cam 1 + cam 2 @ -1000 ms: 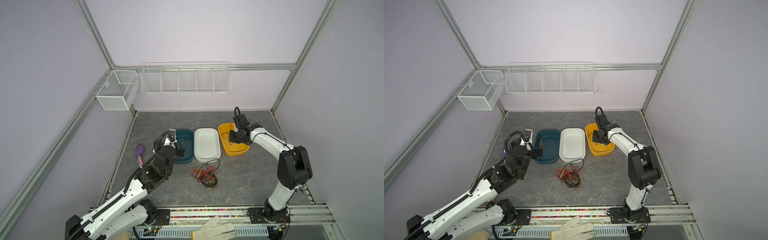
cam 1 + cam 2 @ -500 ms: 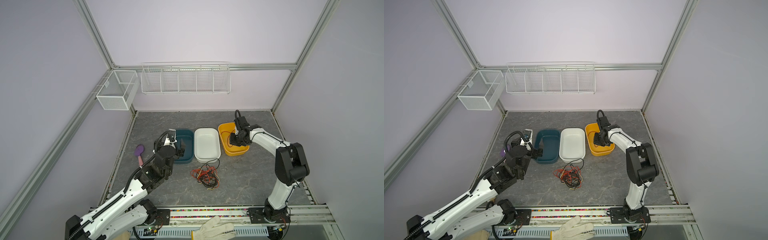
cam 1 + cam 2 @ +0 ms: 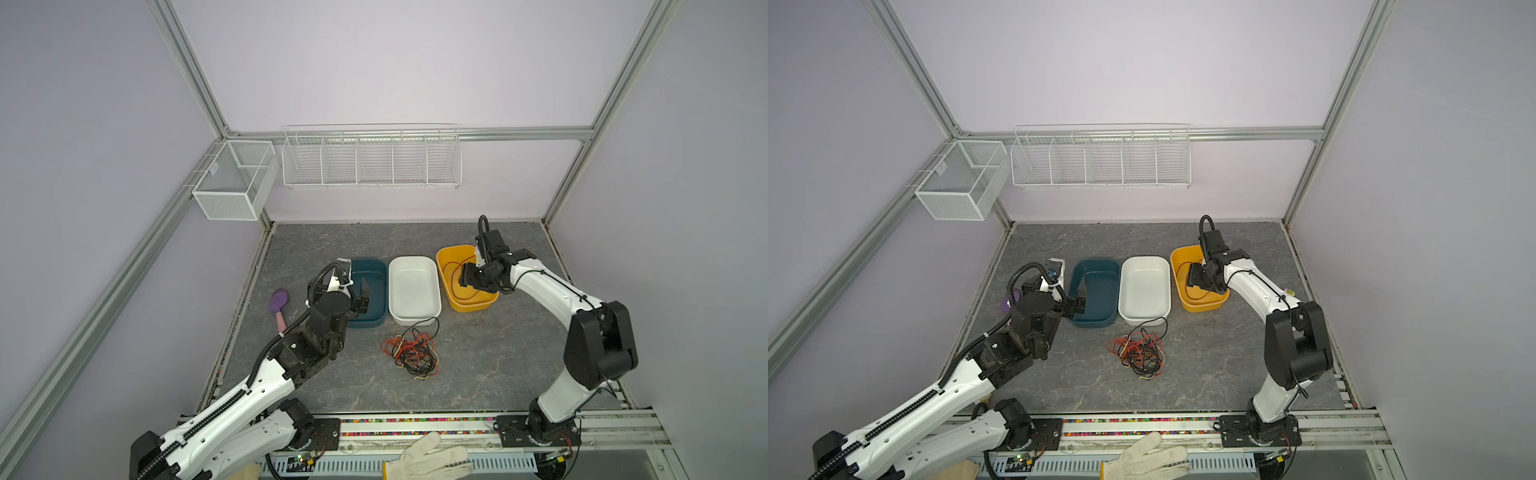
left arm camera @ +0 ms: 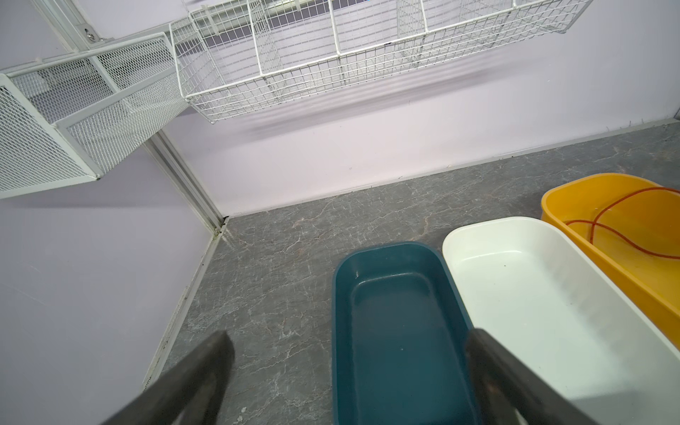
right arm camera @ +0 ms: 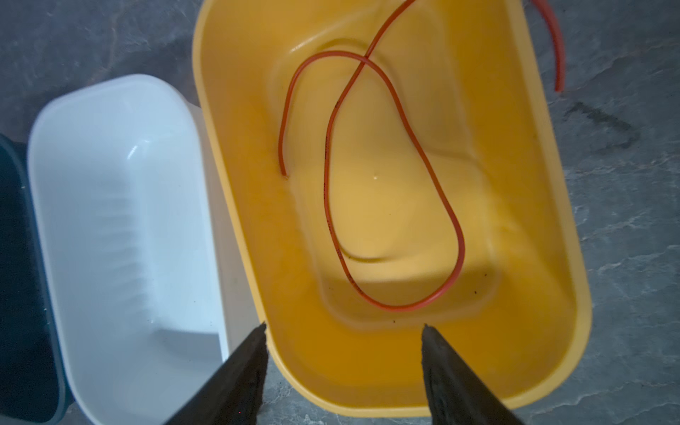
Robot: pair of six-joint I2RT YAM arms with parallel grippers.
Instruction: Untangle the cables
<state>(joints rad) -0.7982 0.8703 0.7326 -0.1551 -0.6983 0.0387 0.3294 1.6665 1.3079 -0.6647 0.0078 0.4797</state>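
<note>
DONE: one red cable [image 5: 459, 239] lies loose in the yellow bin [image 5: 533, 220], just ahead of the right gripper [image 5: 344, 327], whose jaws are apart and empty | LEFT: left gripper [image 4: 347, 336] spread wide, empty, over the teal bin [image 4: 397, 294] | REMAINING: tangle of cables [image 3: 409, 353], well apart from both grippers, red, black and pale strands knotted together; strand count too fine to tell | PROGRESS: judged early.

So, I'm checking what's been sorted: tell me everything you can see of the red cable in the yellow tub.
The red cable is a single thin, smooth-coated wire lying loose on the floor of the yellow tub, curled into one loop that crosses itself. One cut end lies free inside; the other shows outside the tub's rim. Only the tub touches it; the right gripper hangs open above it.
</note>
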